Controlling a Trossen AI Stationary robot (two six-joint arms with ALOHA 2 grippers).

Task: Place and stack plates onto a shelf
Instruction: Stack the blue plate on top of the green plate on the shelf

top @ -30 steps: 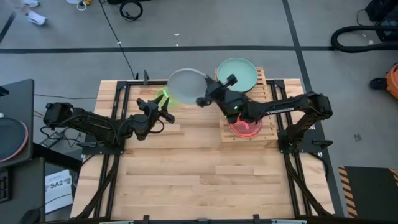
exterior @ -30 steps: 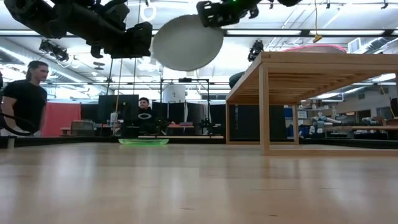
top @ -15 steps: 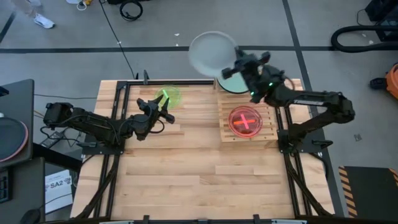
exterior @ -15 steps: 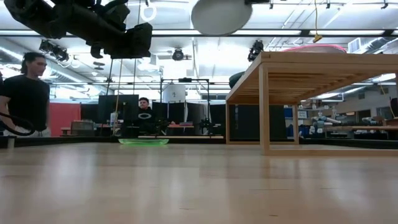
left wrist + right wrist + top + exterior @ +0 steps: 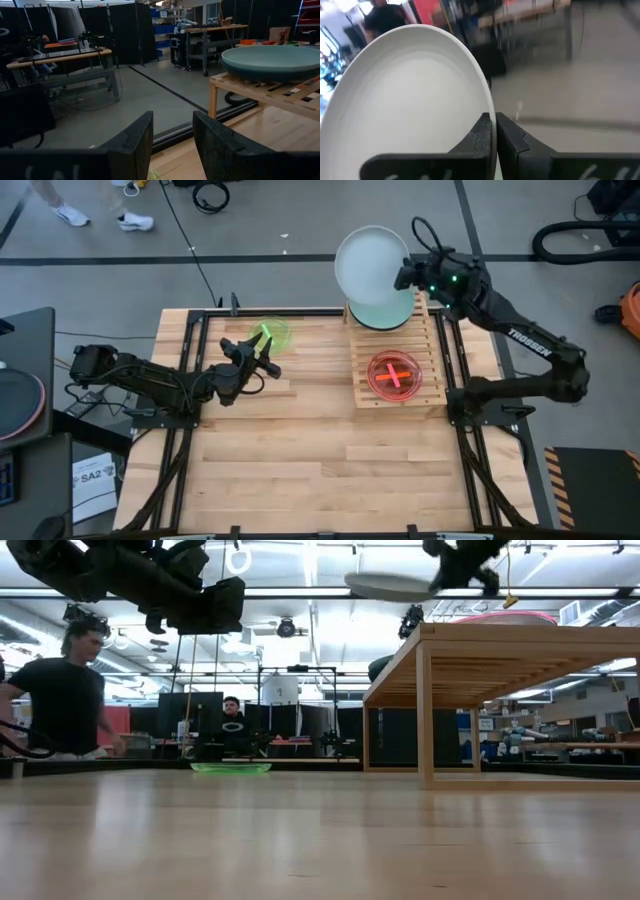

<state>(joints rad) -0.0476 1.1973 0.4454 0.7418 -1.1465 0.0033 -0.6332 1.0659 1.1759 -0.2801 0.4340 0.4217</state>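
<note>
- Left gripper, jaws partly open and empty, waits over the back left of the bench beside the green plate.
- Right gripper, jaws clamped on the pale grey plate, hovers over the shelf at 12 o'clock.
- Next: lower it squarely onto the mint plate.

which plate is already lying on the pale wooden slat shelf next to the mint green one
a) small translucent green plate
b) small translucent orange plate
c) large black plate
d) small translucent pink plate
d: the high view shows the small translucent pink plate lying on the pale wooden slat shelf beside the large mint green plate; the translucent green plate lies on the tabletop instead.
</note>
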